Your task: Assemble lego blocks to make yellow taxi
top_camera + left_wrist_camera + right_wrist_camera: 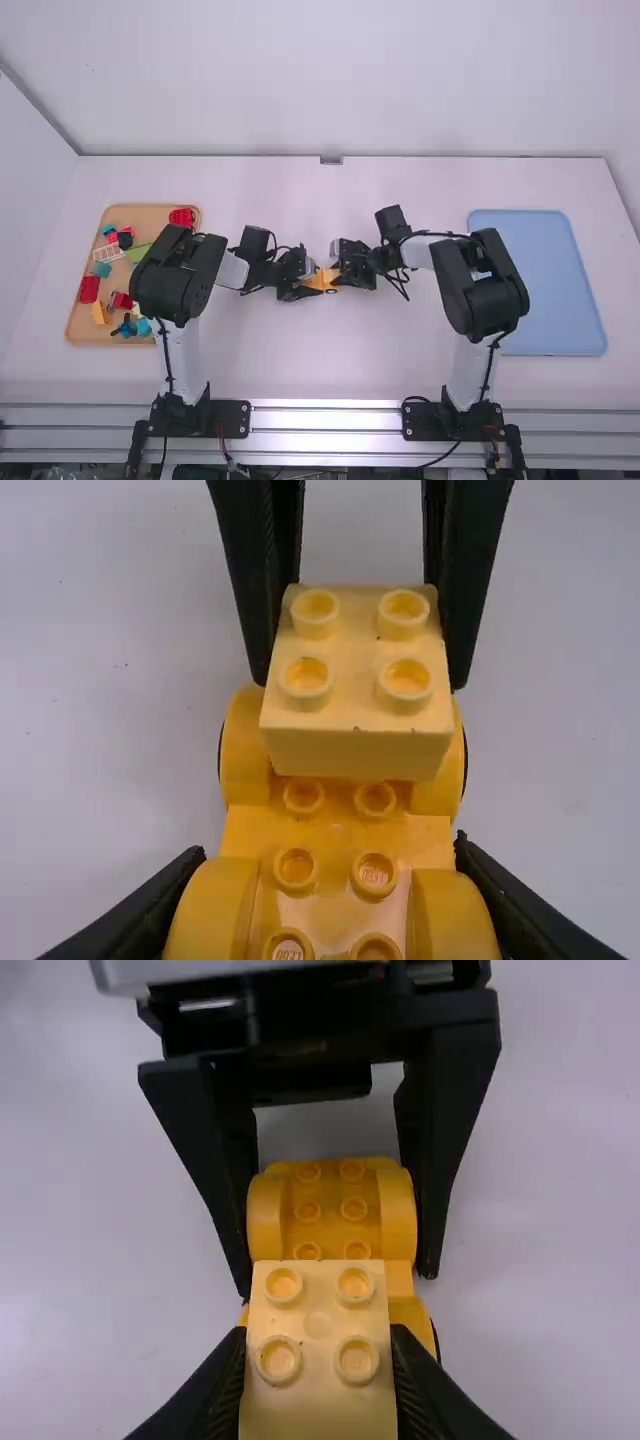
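Left fingers [150, 910] gripping yellow wheeled base [335, 825], long axis running arm to arm; right fingers [215, 1385] holding yellow block [355, 710] over its end nearer right arm [480, 285], possibly still needing pressing down.

In the high view, the scene is bright and the light broad, with the white wall [330, 80] and desk [290, 190] both pale. The strongest glare lies along the metal rails [325, 405] at the bottom centre. The desk's back edge runs straight across the frame. In the left wrist view, light catches the studded top of the pale yellow brick [355, 645], while its front face is darker; a whitish sheen lies on the yellow wheeled base [335, 825] at bottom centre. In the right wrist view, the brick's top is very pale at lower centre, and soft grey shading spreads over the desk toward the upper left.
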### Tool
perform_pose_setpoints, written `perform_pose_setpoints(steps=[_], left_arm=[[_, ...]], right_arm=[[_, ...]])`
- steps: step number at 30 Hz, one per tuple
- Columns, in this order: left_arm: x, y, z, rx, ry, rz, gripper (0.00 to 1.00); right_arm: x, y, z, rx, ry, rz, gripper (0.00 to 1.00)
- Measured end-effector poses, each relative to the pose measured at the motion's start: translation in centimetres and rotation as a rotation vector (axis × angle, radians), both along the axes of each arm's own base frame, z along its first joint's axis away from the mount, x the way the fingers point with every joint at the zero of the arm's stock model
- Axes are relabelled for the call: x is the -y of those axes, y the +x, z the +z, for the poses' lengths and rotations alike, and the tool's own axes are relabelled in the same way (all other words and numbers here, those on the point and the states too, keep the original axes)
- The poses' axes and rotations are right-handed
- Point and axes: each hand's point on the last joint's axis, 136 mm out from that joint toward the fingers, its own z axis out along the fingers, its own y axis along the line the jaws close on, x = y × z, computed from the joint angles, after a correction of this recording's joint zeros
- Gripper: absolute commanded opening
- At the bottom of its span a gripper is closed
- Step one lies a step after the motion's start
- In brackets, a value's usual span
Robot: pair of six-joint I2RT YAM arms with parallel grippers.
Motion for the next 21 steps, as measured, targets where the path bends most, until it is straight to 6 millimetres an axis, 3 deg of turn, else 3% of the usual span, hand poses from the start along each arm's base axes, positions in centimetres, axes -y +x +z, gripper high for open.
perform_pose_setpoints(steps=[8, 18, 21], left_arm=[[0.0, 0.0, 0.0, 0.002, 0.001, 0.0, 0.39], [-0.1, 0.3, 0.0, 0.008, 0.007, 0.01, 0.39], [-0.1, 0.1, 0.0, 0.001, 0.004, 0.005, 0.39]], right_arm=[[-1.6, -0.7, -0.5, 0.024, -0.042, 0.032, 0.23], [-1.5, -0.2, -0.5, -0.018, -0.056, -0.027, 0.21], [-1.2, 0.2, -0.3, -0.011, -0.038, -0.031, 0.26]])
